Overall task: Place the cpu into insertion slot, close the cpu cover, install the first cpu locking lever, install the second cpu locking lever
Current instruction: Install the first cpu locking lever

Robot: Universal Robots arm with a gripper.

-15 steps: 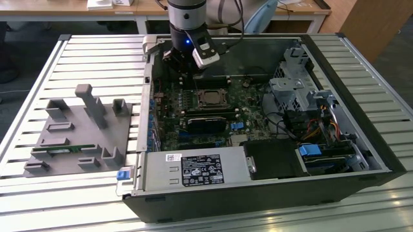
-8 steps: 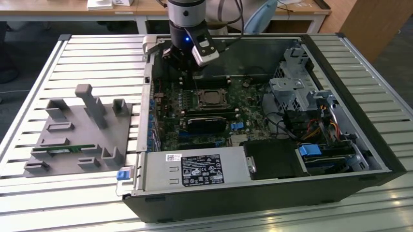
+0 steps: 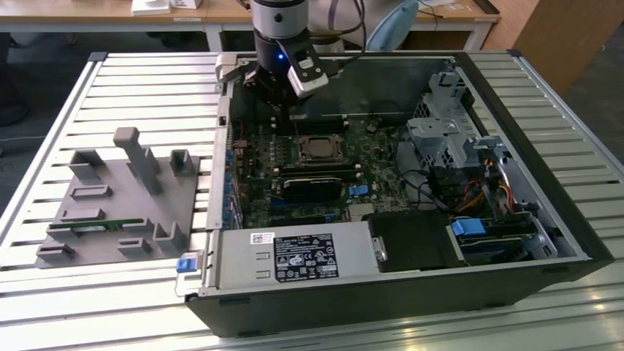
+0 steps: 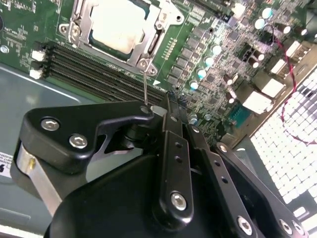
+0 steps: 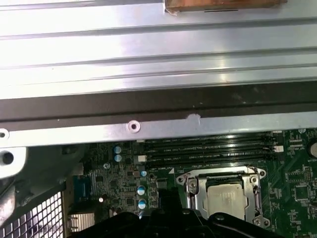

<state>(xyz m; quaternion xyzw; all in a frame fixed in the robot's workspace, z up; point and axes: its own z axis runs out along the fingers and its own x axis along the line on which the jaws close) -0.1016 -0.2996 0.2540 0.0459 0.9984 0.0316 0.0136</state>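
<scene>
The arm [image 3: 278, 18], at the top centre of the exterior view, has a grey-and-black wrist with a small blue light and a white camera block [image 3: 307, 75] on its side. The gripper [image 4: 171, 111] — lower half of the second wrist view — is glossy black, with linked bars fastened by silver hex screws.

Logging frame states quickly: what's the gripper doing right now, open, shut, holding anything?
Gripper: shut, nothing visibly held, poised above the motherboard beside the cpu cover, which lies closed over the cpu.
</scene>
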